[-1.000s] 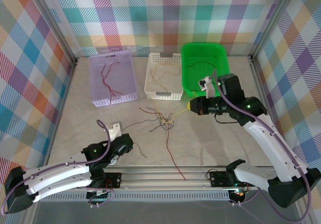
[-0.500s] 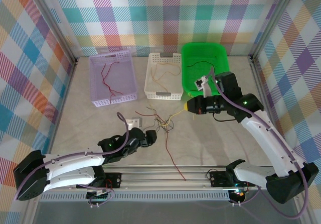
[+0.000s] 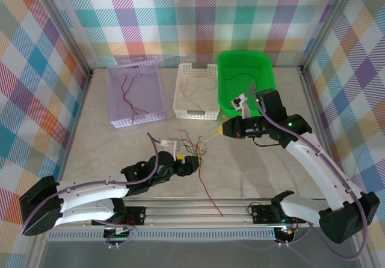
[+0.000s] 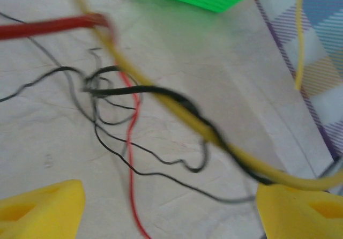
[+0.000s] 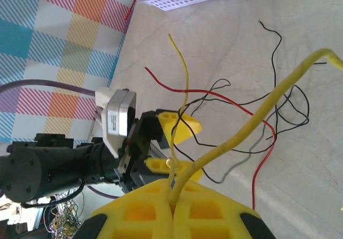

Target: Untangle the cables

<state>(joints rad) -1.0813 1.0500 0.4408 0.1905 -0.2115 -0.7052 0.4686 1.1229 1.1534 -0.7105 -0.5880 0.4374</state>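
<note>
The cables (image 3: 192, 145) lie as a loose knot of thin red, black and yellow wires mid-table, and one red strand (image 3: 208, 191) trails toward the front rail. My right gripper (image 3: 224, 130) is shut on a yellow cable (image 5: 257, 121), which hangs in a slack curve from between its closed fingers (image 5: 172, 202). My left gripper (image 3: 187, 162) stands open just in front of the knot. Its yellow fingertips (image 4: 43, 207) sit wide apart over the table, with black strands (image 4: 139, 158), a thin red one (image 4: 131, 142) and the yellow cable (image 4: 177, 107) ahead of them. Nothing is pinched between them.
Three baskets stand along the back: lilac (image 3: 115, 100) with a red wire, white (image 3: 180, 103) with a tan wire, green (image 3: 224, 91) with a dark wire. The metal rail (image 3: 198, 211) runs along the near edge. Checked walls close in both sides.
The left arm has swung to the right up to the knot, and its jaws have opened. The right gripper shifted slightly left, still holding the yellow cable.
</note>
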